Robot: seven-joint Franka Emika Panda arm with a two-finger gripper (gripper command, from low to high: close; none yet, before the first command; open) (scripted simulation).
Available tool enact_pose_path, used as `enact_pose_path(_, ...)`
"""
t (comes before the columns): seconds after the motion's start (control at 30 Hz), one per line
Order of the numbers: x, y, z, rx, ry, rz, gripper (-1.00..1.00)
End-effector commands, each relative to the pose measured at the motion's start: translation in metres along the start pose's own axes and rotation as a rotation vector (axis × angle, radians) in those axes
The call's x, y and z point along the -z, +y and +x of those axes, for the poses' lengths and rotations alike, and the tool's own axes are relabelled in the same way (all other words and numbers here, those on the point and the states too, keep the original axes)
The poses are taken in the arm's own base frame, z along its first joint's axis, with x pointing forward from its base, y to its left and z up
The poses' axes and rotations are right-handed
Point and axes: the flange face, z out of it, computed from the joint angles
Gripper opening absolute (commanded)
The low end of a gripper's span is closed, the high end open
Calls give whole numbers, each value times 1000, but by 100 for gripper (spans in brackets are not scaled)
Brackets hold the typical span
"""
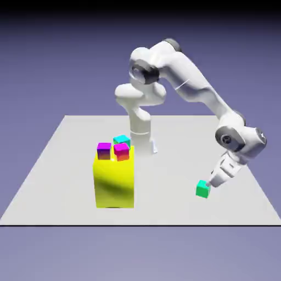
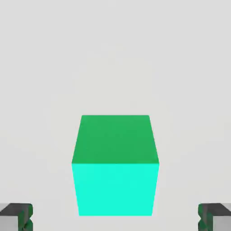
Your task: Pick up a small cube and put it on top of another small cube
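Gripper (image 1: 209,183) spread wide, holding nothing, fingertips (image 2: 17,216) either side of green cube (image 2: 115,164) but clear of it. Cube on table (image 1: 66,164), at exterior view's right, well apart from yellow block (image 1: 114,184).

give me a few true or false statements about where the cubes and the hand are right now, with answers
1. The emerald-green cube sits on the table, not on the yellow block. True.
2. The hand is shut on the green cube. False: its fingertips stand wide apart, either side of the cube, clear of it.
3. Three small cubes rest on top of the yellow block. True.
4. The cyan-blue cube lies on the table beside the green one. False: it is on the yellow block.
5. The green cube is at the exterior view's left. False: it is at the right.
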Motion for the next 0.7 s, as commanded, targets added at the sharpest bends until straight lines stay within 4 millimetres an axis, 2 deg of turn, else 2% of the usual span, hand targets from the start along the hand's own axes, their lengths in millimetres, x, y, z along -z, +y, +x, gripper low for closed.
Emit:
enact_pose_path(0.0, -19, -2, 1, 2, -1, 1, 0)
enact_pose_path(0.03, -19, -2, 1, 2, -1, 1, -100)
enact_pose_path(0.07, -19, -2, 1, 2, -1, 1, -100)
enact_pose_path(0.17, 50, 8, -5, -11, 5, 1, -100)
enact_pose_path(0.2, 62, 27, 3, -89, 14, 7, -100)
enact_pose_path(0.33, 54, 133, 15, -470, -127, 71, -100)
enact_pose_path(0.43, 50, 213, 9, -755, -233, 143, -100)
enact_pose_path(0.53, 48, 290, -8, -1034, -342, 237, -100)
enact_pose_path(0.67, 46, 385, -47, -1389, -492, 400, -100)
